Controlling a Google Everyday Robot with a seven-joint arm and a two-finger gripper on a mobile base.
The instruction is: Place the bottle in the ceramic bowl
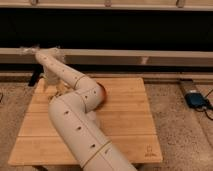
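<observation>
The ceramic bowl (103, 91) shows only as a sliver of orange-brown rim behind the arm's elbow, mid-table. The bottle does not show; the arm covers the left part of the table where it could stand. My gripper (51, 85) is at the far left back of the wooden table (125, 115), low over the surface, at the end of the white arm (75, 125) that sweeps up from the bottom middle. Pale shapes sit around the gripper, but I cannot tell what they are.
A low ledge (150, 57) and a dark wall run behind the table. A blue device (195, 100) with a cable lies on the floor at the right. The table's left back edge is close to the gripper.
</observation>
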